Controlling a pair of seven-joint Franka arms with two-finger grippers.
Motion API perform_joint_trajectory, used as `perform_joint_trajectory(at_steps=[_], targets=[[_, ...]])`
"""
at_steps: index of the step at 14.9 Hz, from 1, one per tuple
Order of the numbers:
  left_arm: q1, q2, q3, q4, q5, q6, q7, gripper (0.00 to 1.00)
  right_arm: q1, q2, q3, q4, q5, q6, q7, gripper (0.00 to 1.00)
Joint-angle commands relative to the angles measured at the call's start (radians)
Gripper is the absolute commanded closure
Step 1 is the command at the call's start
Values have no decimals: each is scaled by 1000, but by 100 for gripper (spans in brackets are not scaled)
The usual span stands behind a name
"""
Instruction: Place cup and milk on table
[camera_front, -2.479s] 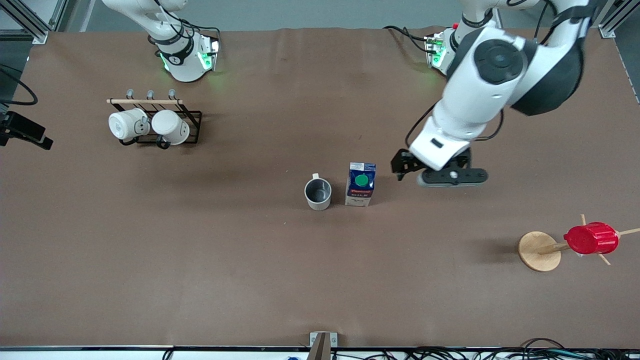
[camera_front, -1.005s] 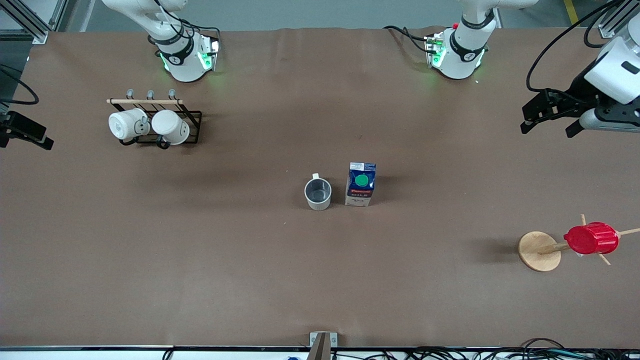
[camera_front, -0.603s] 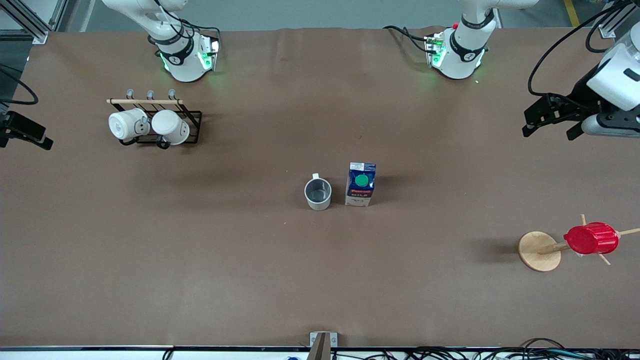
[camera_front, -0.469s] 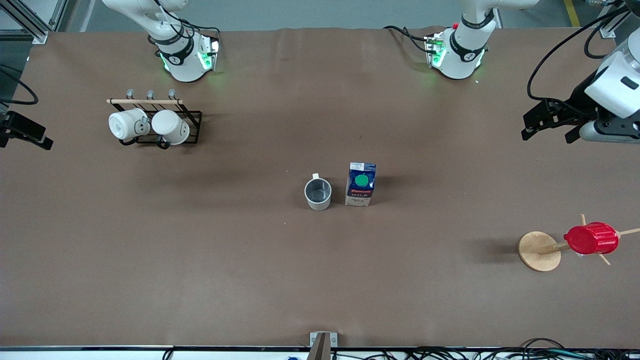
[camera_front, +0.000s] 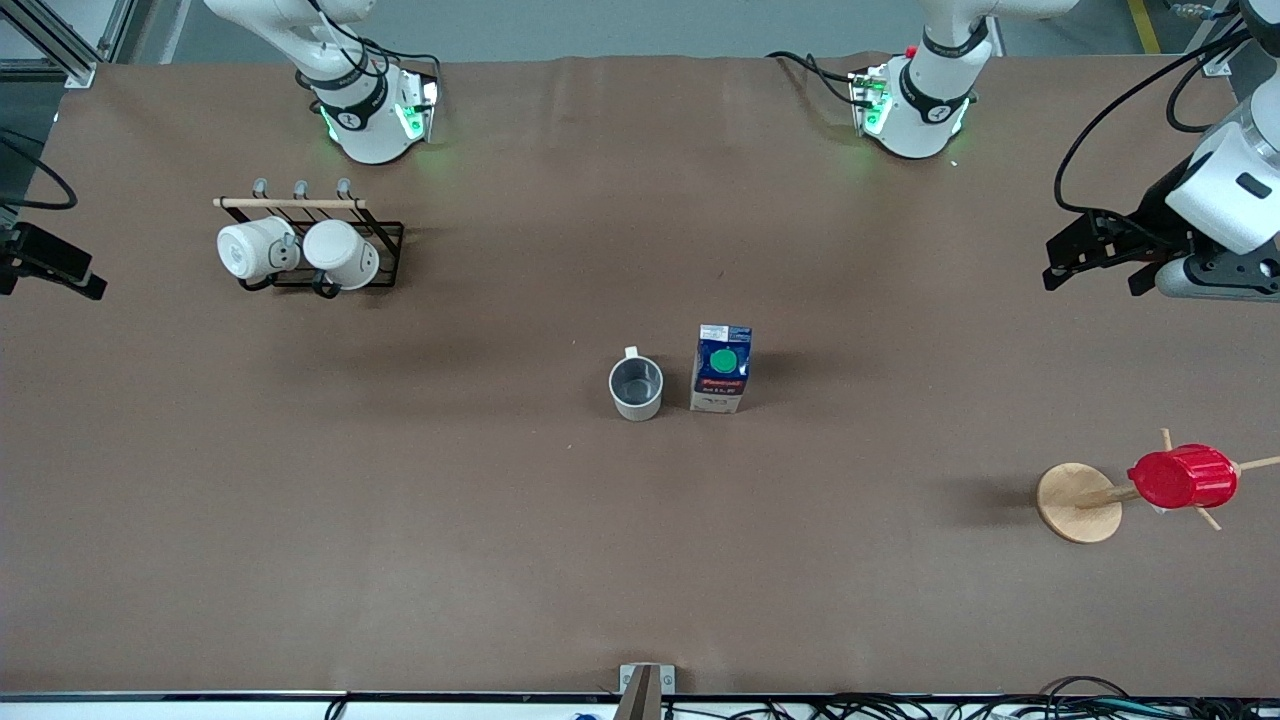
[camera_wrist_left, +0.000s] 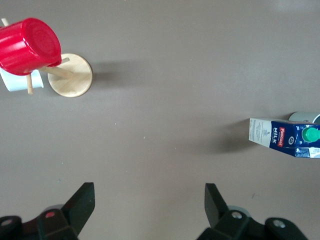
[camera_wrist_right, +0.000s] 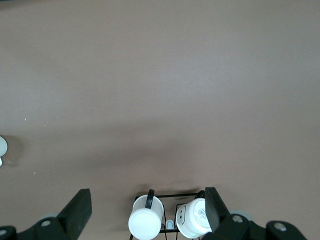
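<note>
The cup (camera_front: 636, 387) and the milk (camera_front: 722, 367) stand upright on the table (camera_front: 500, 520), just apart, the milk at the cup's three o'clock in the front view. The left gripper (camera_front: 1095, 268) hangs spread wide, empty, over the table's end; the right gripper (camera_wrist_right: 147, 212) waits, spread wide above the mug rack (camera_front: 330, 250)

The front view looks steeply down on the whole bench (camera_front: 500, 550), arm bases along its upper edge. Each wrist view looks down from high up; the left one shares the milk (camera_wrist_left: 287, 137) with the front view.
</note>
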Motion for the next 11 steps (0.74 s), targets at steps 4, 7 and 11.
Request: perform_joint_trajectory(at_steps=[4, 7, 11], targets=[[-11, 5, 3, 9, 37, 18, 12, 3, 0, -29, 3, -34, -3, 7, -10, 0], [-12, 5, 0, 9, 47, 18, 12, 3, -2, -29, 3, -34, -2, 7, -10, 0], [-10, 5, -1, 9, 44, 19, 6, 3, -3, -29, 3, -34, -3, 7, -10, 0]])
